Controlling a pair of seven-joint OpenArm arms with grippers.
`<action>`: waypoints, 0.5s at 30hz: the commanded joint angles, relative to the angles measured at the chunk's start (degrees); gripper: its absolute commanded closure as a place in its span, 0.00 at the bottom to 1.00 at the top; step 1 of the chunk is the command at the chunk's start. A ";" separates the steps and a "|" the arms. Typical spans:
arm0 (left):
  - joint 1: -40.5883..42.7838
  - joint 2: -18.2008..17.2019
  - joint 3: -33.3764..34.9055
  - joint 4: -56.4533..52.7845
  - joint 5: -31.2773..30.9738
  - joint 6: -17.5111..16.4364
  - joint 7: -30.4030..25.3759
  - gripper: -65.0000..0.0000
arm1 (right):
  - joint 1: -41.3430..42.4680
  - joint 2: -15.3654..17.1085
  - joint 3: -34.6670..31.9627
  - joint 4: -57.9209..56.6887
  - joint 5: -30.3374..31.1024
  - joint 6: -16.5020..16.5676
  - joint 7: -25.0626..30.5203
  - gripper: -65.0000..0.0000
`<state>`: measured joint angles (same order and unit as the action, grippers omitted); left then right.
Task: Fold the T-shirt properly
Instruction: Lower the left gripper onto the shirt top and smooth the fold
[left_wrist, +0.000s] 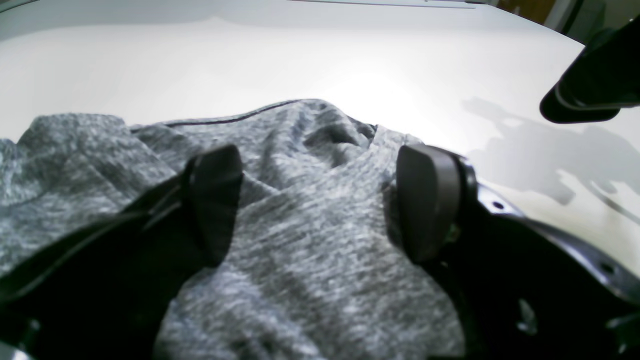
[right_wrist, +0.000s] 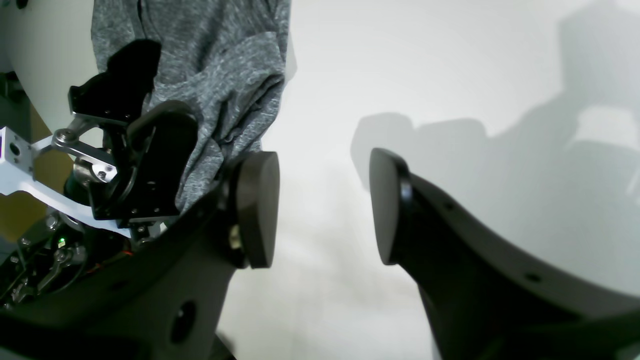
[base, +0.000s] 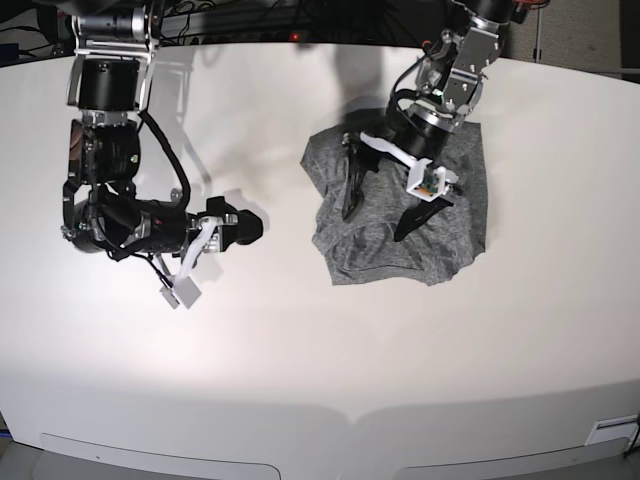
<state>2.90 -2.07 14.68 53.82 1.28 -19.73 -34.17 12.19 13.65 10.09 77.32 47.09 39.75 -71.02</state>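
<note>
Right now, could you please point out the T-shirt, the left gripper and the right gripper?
T-shirt (base: 455, 250): base view, bare lower fabric.
Left gripper (left_wrist: 320, 205): left wrist view, midway between its open fingertips.
Right gripper (right_wrist: 325, 207): right wrist view, midway between its open fingertips.

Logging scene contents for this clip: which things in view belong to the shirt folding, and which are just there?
Part of the job:
T-shirt, bunched on the table
left gripper, open above the T-shirt
right gripper, open, off to the side

Just there:
white table
</note>
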 joint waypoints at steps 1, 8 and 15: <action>0.74 -0.22 0.04 -0.52 0.81 0.22 2.78 0.30 | 1.29 0.48 0.17 1.07 1.57 0.25 0.48 0.55; 0.92 -0.57 0.04 2.93 0.85 0.22 2.80 0.30 | 1.29 0.48 0.17 1.07 1.57 0.25 0.48 0.55; 1.07 -4.00 0.04 12.04 0.87 0.20 6.16 0.30 | 1.29 0.48 0.17 1.07 1.57 0.25 0.46 0.55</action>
<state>4.67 -5.91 14.74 64.73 2.50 -19.55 -26.06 12.19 13.65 10.09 77.32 47.09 39.75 -71.02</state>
